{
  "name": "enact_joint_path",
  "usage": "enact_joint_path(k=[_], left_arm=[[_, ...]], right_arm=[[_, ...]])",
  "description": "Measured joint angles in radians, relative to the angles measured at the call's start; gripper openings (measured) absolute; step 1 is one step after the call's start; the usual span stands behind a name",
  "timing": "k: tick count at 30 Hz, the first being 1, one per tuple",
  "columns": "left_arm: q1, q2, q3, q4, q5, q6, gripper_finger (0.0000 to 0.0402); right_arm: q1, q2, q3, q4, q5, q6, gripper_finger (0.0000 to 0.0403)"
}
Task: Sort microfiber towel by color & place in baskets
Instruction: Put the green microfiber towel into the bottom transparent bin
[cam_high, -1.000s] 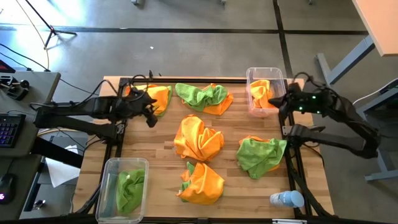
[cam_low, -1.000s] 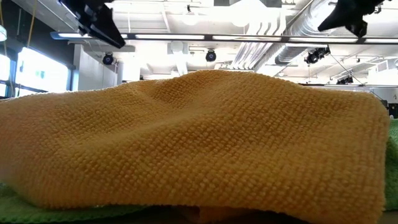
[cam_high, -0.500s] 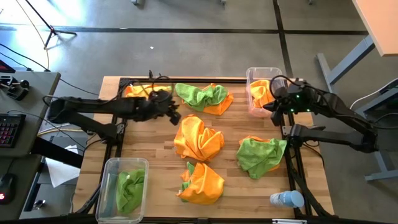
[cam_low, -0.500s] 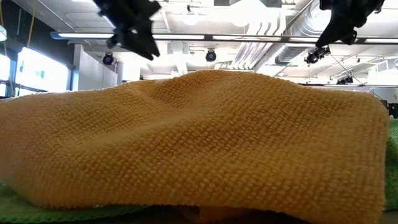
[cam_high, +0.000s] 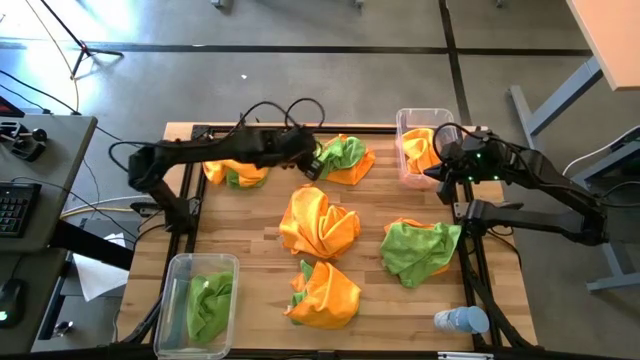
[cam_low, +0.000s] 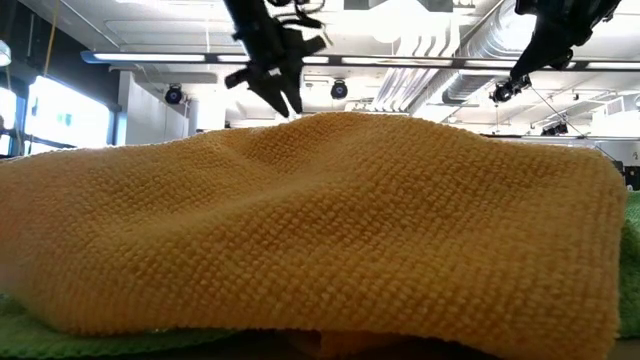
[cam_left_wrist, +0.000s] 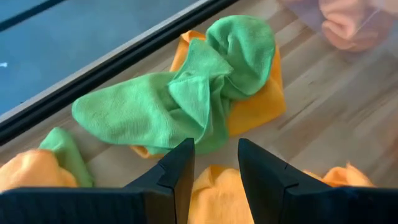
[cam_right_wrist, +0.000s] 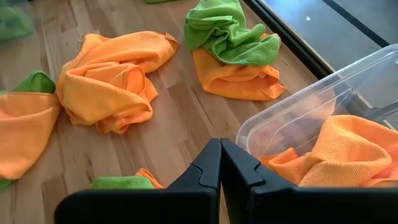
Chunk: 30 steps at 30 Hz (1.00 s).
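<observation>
Wooden surface (cam_high: 370, 215) on a grey concrete floor, scattered with orange and green towels.

Left jaws (cam_high: 312, 163) stand partly apart, empty, above a green towel (cam_left_wrist: 186, 99) lying on an orange one (cam_left_wrist: 261, 99). Right jaws (cam_right_wrist: 220, 163) are together, apparently empty, beside the far basket (cam_high: 404, 128) holding orange towels; the near basket (cam_high: 178, 268) holds green.

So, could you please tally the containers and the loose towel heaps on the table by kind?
Clear plastic rectangular baskets: 2
Loose heaps of orange and green microfiber towels: 5
Small clear bottle with a blue cap: 1
Total: 8
</observation>
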Motion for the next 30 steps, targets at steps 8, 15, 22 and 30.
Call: enact_joint_path(k=[8, 15, 22, 30], left_arm=[[0.087, 0.152, 0.111, -0.001, 0.097, 0.093, 0.0113], [0.168, 0.256, 0.124, 0.006, 0.172, 0.107, 0.0113], [0.211, 0.357, 0.124, 0.043, 0.214, 0.192, 0.0113], [0.241, 0.443, 0.123, 0.108, 0.220, 0.261, 0.0113]], right_arm=[[0.000, 0.000, 0.000, -0.023, 0.001, 0.043, 0.0000], [0.000, 0.000, 0.000, -0.039, 0.001, 0.084, 0.0000], [0.000, 0.000, 0.000, -0.036, 0.001, 0.085, 0.0000], [0.000, 0.000, 0.000, -0.036, 0.023, 0.157, 0.0000]])
